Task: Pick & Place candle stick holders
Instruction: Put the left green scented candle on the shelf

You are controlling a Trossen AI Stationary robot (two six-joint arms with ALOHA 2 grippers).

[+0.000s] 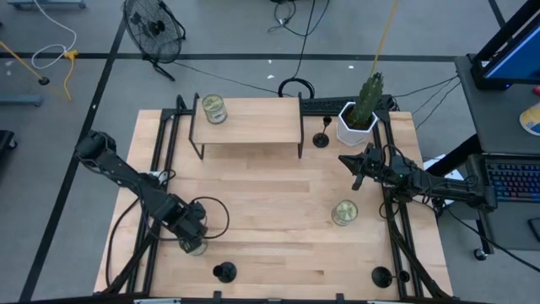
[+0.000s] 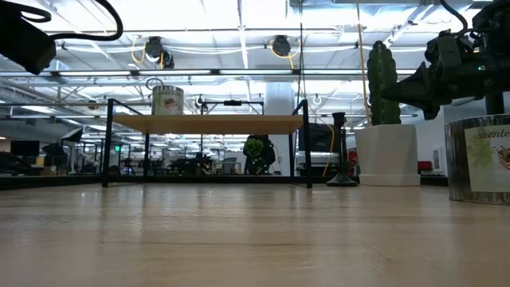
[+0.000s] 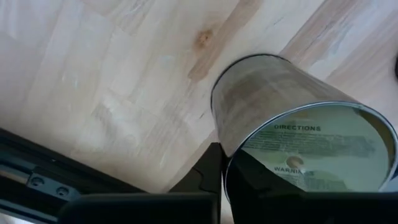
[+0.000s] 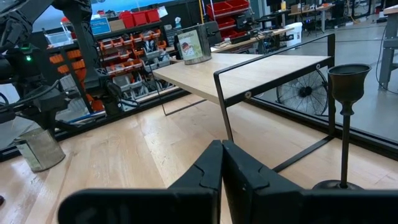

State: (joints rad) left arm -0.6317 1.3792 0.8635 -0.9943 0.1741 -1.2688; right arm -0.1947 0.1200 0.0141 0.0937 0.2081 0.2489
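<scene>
The left claw (image 1: 193, 242), lower left of the high view, pinched a glass jar (image 3: 298, 134). The right claw (image 1: 359, 169), at the right, was pressed together, empty. Candlesticks (image 1: 321, 139) stood near the shelf, at the worktop's (image 1: 270, 211) bottom edge (image 1: 224, 272) and lower right (image 1: 381, 276).

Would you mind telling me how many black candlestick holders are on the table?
3. One candlestick holder stands beside the white planter near the shelf, a second holder sits at the front edge left of centre, and a third holder at the front right.
</scene>
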